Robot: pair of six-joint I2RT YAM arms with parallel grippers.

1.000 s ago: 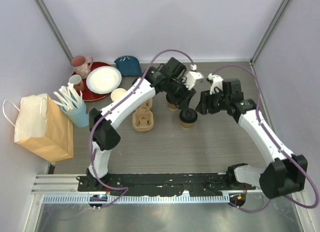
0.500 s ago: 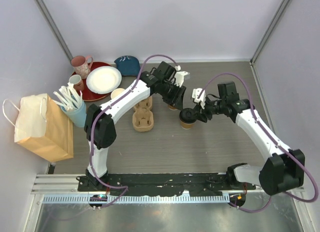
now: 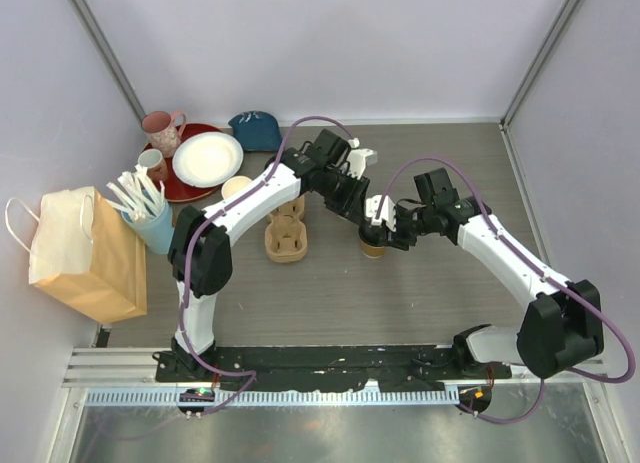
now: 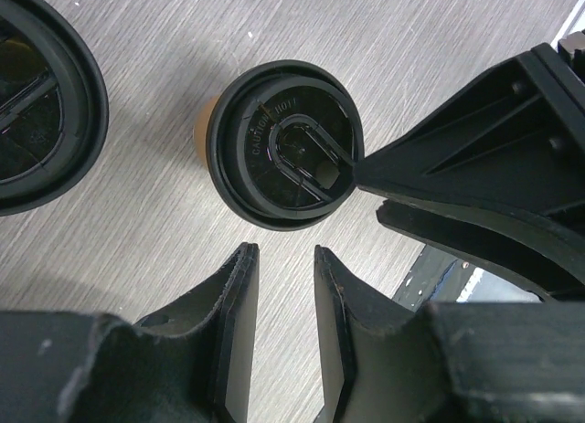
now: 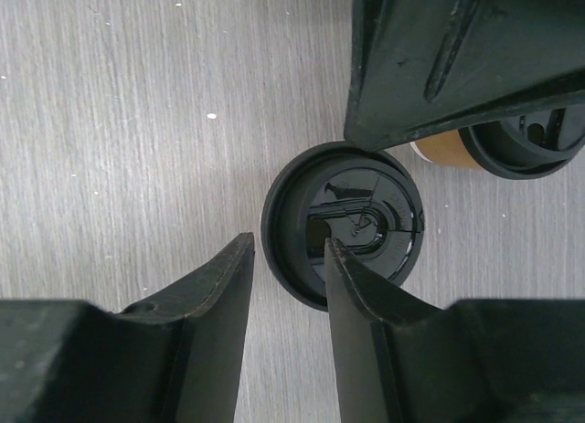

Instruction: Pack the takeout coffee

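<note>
On the table [image 4: 137, 231], lidded takeout coffee [image 4: 283, 144]

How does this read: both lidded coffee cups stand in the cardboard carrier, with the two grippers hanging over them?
Wrong place. The left wrist view shows one lidded cup and the second cup standing on the table, not in the cardboard carrier. The left gripper and right gripper do hang over them.

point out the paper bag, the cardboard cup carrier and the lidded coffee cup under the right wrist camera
paper bag [image 3: 95, 270]: top view, its tan side
cardboard cup carrier [image 3: 285, 238]: top view, its middle
lidded coffee cup [image 5: 352, 208]: right wrist view, centre of black lid
</note>
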